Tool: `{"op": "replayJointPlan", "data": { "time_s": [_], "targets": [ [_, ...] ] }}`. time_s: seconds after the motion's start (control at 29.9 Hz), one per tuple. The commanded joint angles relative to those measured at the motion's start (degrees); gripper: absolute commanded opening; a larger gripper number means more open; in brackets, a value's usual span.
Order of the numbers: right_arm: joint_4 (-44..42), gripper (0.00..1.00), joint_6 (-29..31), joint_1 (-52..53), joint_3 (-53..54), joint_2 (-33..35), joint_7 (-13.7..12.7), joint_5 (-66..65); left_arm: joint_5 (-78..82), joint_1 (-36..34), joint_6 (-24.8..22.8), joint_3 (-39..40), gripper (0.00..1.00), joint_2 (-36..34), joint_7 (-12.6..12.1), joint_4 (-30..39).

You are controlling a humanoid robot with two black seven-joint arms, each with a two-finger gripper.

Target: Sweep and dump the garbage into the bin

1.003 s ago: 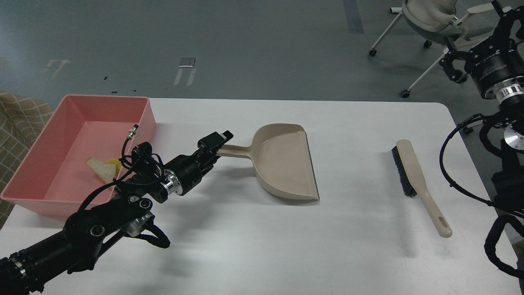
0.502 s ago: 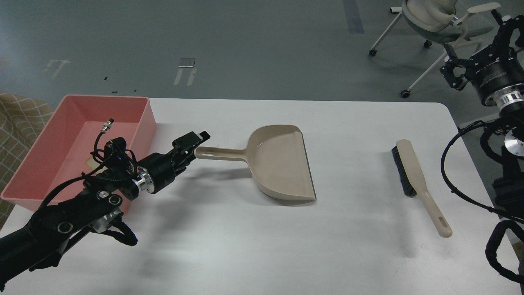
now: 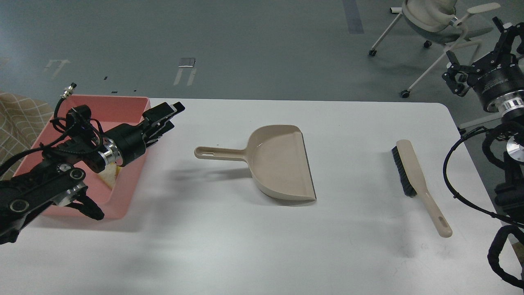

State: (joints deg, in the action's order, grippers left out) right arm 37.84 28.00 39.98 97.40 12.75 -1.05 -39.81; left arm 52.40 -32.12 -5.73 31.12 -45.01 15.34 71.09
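Note:
The pink bin (image 3: 130,196) stands at the table's left edge. A piece of the white bread slice (image 3: 109,177) shows inside it, below my left wrist. The yellow sponge piece is partly hidden behind my left arm. My left gripper (image 3: 168,111) hangs over the bin's right wall, points right, is open and holds nothing. It is well left of the beige dustpan (image 3: 282,162), which lies flat and empty mid-table with its handle (image 3: 217,153) pointing left. My right gripper (image 3: 477,55) is raised off the table's far right corner, open and empty.
A beige hand brush with black bristles (image 3: 413,172) lies on the table's right side, handle toward the front. A white wheeled chair (image 3: 430,20) stands on the floor behind the table. A chequered cloth (image 3: 16,119) shows at the left edge.
My left gripper let go of the dustpan handle and drew back left and up to the bin's right wall. The dustpan stays where it was set down. My right gripper shifted slightly.

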Motion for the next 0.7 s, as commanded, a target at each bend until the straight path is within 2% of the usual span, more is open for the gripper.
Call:
{"op": "replayJointPlan", "data": {
  "time_s": [0.0,0.27,0.5,0.67],
  "targets": [
    [2.2,1.0,0.0,-1.4,-0.5,0.8,-0.1,-0.1,-1.0,-3.6,-0.5,0.6,0.83,-2.0,0.2,0.9],
    [3.9,1.0,0.0,-1.3,-0.2,4.6,0.0,0.0,-16.7,-7.6,-0.7,9.6,0.84,-1.3,0.7,-3.7],
    [3.1,1.0,0.0,7.7,-0.4,5.9,-0.1,0.1,-22.6,-12.7,-0.7,13.7,0.85,9.8,0.6,-10.5],
    [3.1,1.0,-1.5,9.1,-1.6,0.5,-0.5,0.1,-24.4,-15.5,-0.7,18.9,0.85,21.2,0.7,-22.4]
  ]
}}
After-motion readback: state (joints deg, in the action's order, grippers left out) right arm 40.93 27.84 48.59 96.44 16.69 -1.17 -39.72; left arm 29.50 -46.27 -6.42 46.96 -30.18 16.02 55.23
